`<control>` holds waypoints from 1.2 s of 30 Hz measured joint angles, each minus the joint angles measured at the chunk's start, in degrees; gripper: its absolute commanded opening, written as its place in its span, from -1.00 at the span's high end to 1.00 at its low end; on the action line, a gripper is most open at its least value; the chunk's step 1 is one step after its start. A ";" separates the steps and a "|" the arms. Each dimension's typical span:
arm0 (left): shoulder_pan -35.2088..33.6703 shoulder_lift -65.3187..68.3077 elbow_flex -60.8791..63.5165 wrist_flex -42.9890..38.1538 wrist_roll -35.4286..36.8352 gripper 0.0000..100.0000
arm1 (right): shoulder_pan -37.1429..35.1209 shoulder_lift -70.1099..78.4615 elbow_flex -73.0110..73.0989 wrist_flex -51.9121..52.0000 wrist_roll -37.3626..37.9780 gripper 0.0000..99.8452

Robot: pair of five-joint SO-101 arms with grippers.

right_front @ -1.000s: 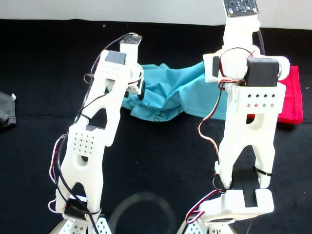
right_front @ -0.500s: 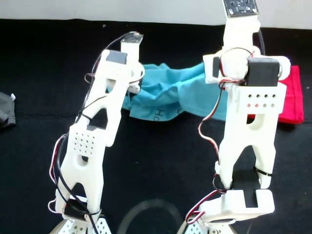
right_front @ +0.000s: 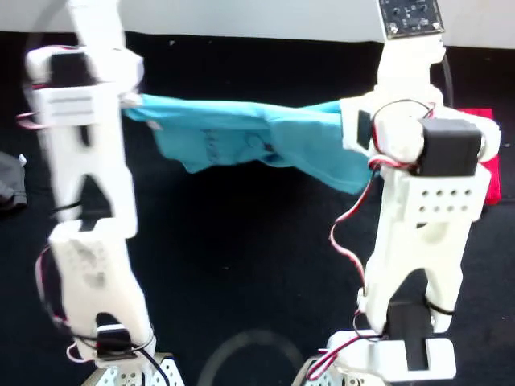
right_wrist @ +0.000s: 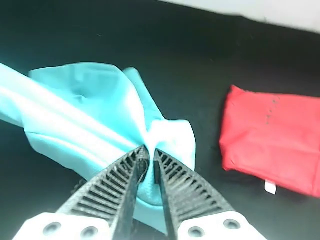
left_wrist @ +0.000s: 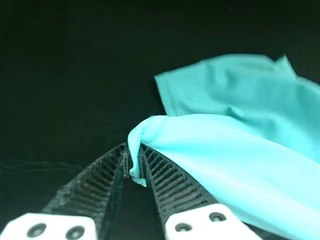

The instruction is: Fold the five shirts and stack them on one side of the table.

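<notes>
A turquoise shirt [right_front: 241, 137] hangs stretched between the two arms above the black table. My left gripper [left_wrist: 134, 162] is shut on one bunched edge of the turquoise shirt [left_wrist: 240, 150], at the left of the high view. My right gripper [right_wrist: 148, 156] is shut on the other end of the turquoise shirt [right_wrist: 85, 115], near the right arm's wrist in the high view. A folded red shirt [right_wrist: 272, 137] lies flat on the table at the far right, partly hidden behind the right arm [right_front: 426, 209] in the high view.
A dark grey garment [right_front: 10, 183] lies at the left edge of the black table [right_front: 241, 265]. A white wall strip runs along the back.
The left arm has swung up and to the left, lifting the turquoise shirt off the table and pulling it taut. The right arm rose slightly with its end.
</notes>
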 measured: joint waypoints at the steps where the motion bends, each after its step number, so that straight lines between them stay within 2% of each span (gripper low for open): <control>1: -1.67 -2.81 0.88 0.00 -0.79 0.98 | -1.32 -0.88 0.00 0.09 0.00 0.99; 8: -8.79 -25.32 18.20 0.00 -5.27 0.98 | -11.96 -6.68 2.37 0.09 0.00 0.99; 14: -8.88 -38.07 46.86 -1.41 -10.29 0.98 | -13.63 -6.15 23.65 -3.16 0.00 0.99; 19: -12.13 -38.42 71.74 -14.24 -11.16 0.98 | -13.71 -5.80 46.86 -18.29 0.00 0.99; 24: -13.27 -38.42 90.02 -27.25 -11.16 0.98 | -14.07 -5.71 68.31 -33.05 0.00 0.99; 29: -13.27 -38.51 100.57 -35.87 -11.16 0.98 | -14.07 -5.71 76.04 -38.24 -0.09 0.96; 34: -13.27 -38.59 103.03 -39.12 -11.16 0.98 | -14.07 -5.71 72.35 -36.40 -0.09 0.64; 36: -13.27 -38.59 103.03 -39.21 -11.16 0.98 | -13.54 -5.71 68.40 -33.32 -0.09 0.64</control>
